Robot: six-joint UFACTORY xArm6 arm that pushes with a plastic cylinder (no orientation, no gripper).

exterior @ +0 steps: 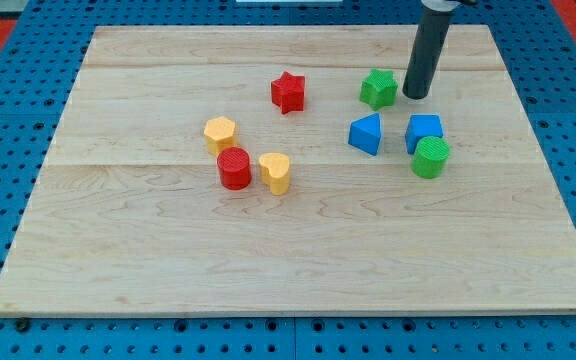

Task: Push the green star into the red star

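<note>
Poised on the worktop: my tip just right of green star, red star farther left; bare-rod end effector, nothing to clamp.

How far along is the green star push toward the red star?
Done: my tip sits just to the view's right of the green star, lined up to push it toward the view's left. In hand: contact looks imminent, though I cannot tell if they touch. Left: a clear gap still separates it from the red star.
</note>
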